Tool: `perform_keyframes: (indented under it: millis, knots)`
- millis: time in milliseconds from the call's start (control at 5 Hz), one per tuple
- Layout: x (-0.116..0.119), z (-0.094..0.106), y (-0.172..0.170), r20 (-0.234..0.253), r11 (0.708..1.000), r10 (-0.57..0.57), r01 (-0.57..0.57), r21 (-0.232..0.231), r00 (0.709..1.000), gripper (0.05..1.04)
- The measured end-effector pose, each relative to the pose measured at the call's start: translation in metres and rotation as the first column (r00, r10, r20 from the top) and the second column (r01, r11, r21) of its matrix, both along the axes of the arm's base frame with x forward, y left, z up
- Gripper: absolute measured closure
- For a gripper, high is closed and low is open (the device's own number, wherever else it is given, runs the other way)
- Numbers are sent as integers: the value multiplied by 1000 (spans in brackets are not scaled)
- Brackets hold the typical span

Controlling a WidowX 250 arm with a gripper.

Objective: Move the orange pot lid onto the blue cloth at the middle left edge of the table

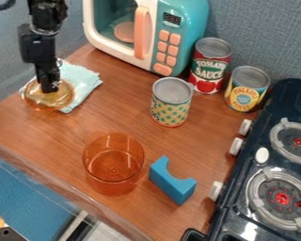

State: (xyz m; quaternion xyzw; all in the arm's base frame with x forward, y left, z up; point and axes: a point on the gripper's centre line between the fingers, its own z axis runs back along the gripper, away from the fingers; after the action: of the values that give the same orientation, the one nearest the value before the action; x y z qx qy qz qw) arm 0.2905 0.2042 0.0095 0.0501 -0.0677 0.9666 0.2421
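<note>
"Where do we have the lid?"

"The round, see-through orange pot lid sits at the front of the crumpled pale-blue cloth, at the left of the brown wooden table. Its near rim reaches past the cloth's front edge."

"And which way does it lie from us?"

"Straight below. Our black two-finger gripper points down at the lid's middle, with its tips at the top. Being round, the lid has no long axis for us to line up with."

"Are we clamped on it?"

"We can't tell whether the gripper is open or closed there, nor whether the lid bears fully on the cloth."

"So what does the next move turn on?"

"The cloth's offset, we'd say. Most of it spreads behind the lid and to its right in the view, so if we want a better seat, we should shift that way. The clear orange pot stands well apart, towards the front."

"And if we're content with it here?"

"Then we're nearly done: let go, rise straight up. Pulling sideways could tip the lid or drag the cloth along."
</note>
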Motion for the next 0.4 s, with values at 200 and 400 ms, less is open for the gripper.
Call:
perform_keyframes:
  millis: [200, 400]
  knots:
    - [7, 1, 6, 2, 1000, 10, -10, 16, 1000, 704]
    - [12, 1, 10, 5, 1000, 17, -17, 18, 1000, 704]
